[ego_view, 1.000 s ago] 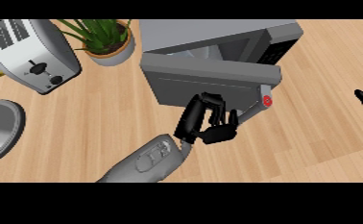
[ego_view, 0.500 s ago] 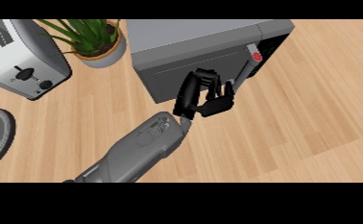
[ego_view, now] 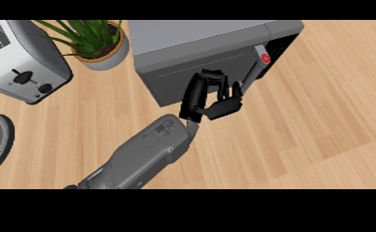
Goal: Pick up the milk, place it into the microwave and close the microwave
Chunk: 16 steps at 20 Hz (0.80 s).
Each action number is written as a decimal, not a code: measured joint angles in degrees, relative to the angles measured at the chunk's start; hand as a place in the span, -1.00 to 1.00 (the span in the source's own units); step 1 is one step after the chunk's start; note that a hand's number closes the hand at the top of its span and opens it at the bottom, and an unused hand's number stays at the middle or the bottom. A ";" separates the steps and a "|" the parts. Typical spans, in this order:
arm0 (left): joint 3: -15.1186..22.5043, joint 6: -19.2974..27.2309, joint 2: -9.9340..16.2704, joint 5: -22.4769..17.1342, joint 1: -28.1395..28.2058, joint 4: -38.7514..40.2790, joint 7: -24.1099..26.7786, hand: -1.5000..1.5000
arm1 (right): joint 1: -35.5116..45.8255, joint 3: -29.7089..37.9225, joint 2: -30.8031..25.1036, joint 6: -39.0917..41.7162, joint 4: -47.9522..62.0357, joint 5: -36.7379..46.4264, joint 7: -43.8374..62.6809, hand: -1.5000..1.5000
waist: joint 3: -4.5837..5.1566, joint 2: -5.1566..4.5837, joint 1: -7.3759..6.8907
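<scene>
The grey microwave [ego_view: 198, 39] stands at the back of the wooden counter. Its door [ego_view: 172, 76] is shut, with a narrow dark control panel at the right beside the red-tipped handle [ego_view: 265, 58]. My left hand [ego_view: 209, 99] rests against the door's front near its free edge, fingers curled and holding nothing. No milk shows anywhere in view. The right hand is out of the picture.
A silver toaster [ego_view: 26, 66] stands at the far left, with a potted plant [ego_view: 94, 44] between it and the microwave. A dark round rim [ego_view: 4, 139] pokes in at the left edge. Bare wooden counter [ego_view: 308, 126] lies to the right.
The microwave door has swung from partly open to fully shut, with my left hand following it inward. The dark tip at the right edge is gone from view.
</scene>
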<state>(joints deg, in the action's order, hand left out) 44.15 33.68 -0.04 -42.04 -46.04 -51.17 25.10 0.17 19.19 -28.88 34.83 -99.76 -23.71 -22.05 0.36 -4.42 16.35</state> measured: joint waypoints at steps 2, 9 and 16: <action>0.11 -0.02 0.00 -1.02 -0.07 0.15 1.00 1.00 | 0.56 0.33 -0.53 0.09 0.35 -0.76 0.50 -1.00 | -0.02 -0.04 0.10; 0.82 -0.71 0.00 -3.73 -0.50 0.92 4.30 1.00 | 2.71 1.79 -2.84 0.35 1.68 -2.71 1.98 -1.00 | -0.12 -0.21 0.12; 1.63 -0.90 0.00 -6.07 -1.00 1.61 6.98 1.00 | 4.54 3.50 -5.21 0.50 3.65 -3.87 2.96 -1.00 | -0.24 -0.37 0.09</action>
<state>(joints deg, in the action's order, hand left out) 45.79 32.78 -0.04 -48.11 -47.04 -49.56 32.08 4.71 22.70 -34.09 35.33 -96.11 -27.58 -19.09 0.12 -4.78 16.44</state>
